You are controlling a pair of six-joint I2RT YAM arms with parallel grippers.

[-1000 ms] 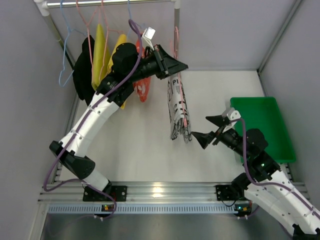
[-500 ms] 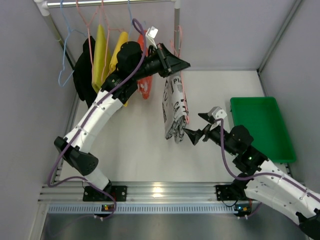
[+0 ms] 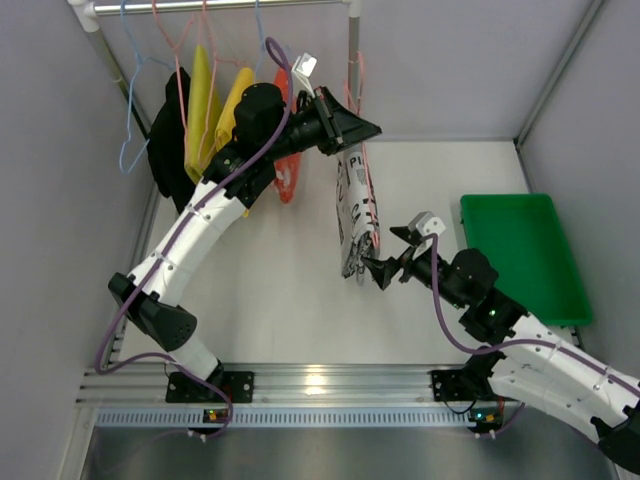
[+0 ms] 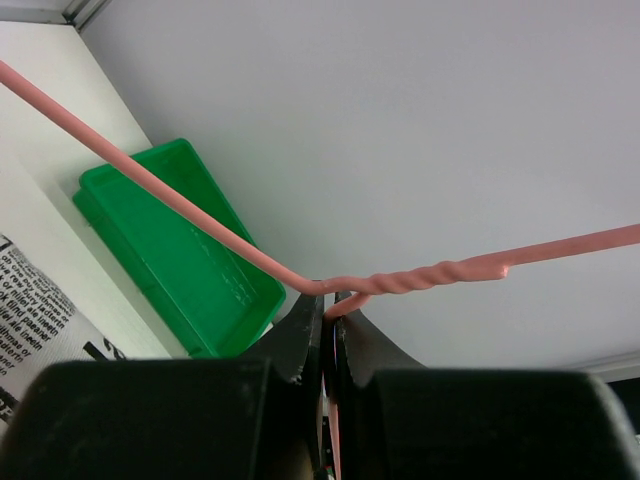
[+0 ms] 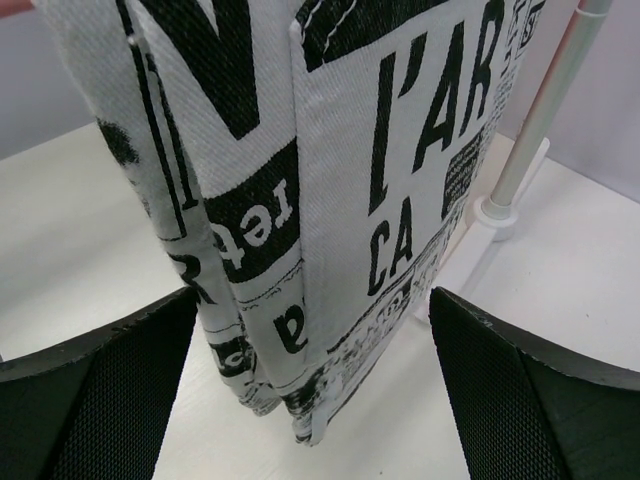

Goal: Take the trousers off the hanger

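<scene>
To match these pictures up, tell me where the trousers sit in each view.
Top external: the trousers hang near the centre.
Left wrist: only a printed corner of the trousers, lower left edge.
Right wrist: the trousers fill the upper middle.
Shared landmark: the green tray, right of them in top external and left wrist only.

Woven cloth trousers [image 5: 330, 200], smooth wire hanger [image 4: 420, 277]

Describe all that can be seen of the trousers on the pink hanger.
The trousers are white twill-like cloth printed all over with black letters, with stitched seams. They hang folded in a narrow vertical bundle from the pink hanger, which the shut left gripper holds at its twisted neck. Their lower end sits between the fingers of the open right gripper.
</scene>
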